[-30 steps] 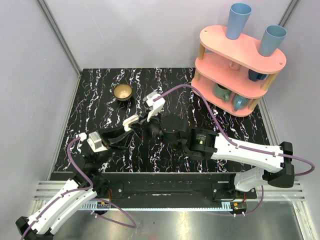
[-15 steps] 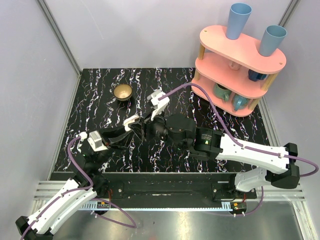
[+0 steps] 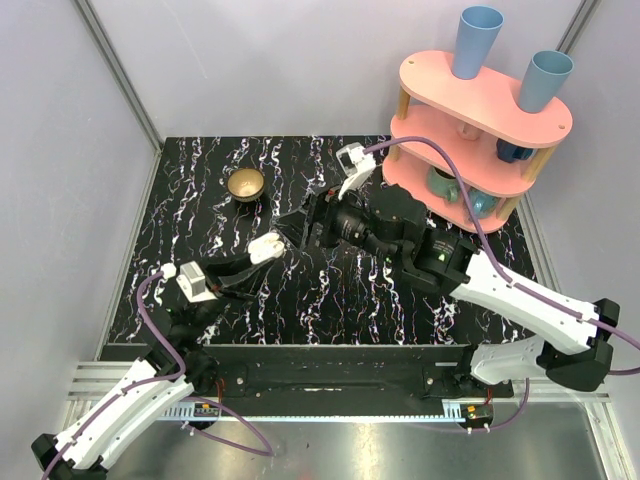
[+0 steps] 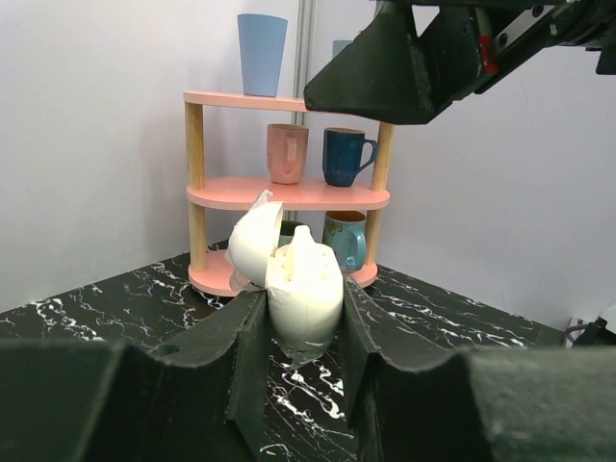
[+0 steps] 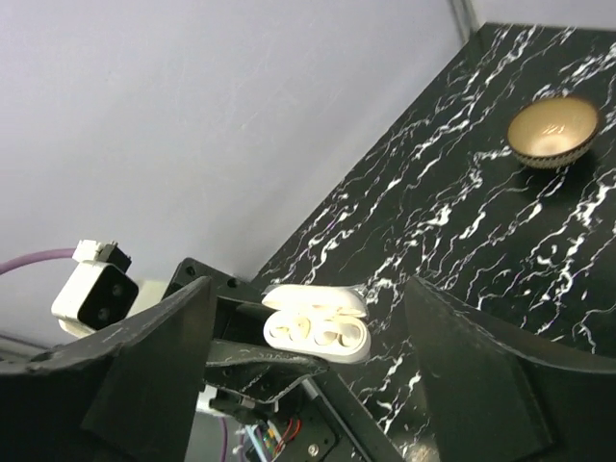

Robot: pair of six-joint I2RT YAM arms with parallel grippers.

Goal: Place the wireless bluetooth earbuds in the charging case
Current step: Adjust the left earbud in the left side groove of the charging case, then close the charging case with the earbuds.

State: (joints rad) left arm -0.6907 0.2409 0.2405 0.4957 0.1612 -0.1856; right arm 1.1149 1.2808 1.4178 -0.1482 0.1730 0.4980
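- Two black fingers of the left gripper clench the small, smooth white oval plastic charging case by its sides. The case stands upright, its hinged lid swung open and back.
- From the right wrist, the tiny glossy white plastic earbuds show as rounded shapes in the case's open mouth. Whether both sit fully home I cannot tell.
- From the left wrist, a rounded white nub pokes up out of that mouth.
- The case is held well above the black, white-veined marble tabletop, left of centre and about midway between the near and far edges.
- The right gripper is released: jaws spread wide, nothing between them. It hangs near the case on the far-right side, pointed at it but apart from it.
- A small round brass bowl sits near the far edge, left of centre — well apart from both grippers.
- At the far right corner stands a pink three-tier shelf on wooden posts, with two blue tumblers on top and mugs on the lower tiers.
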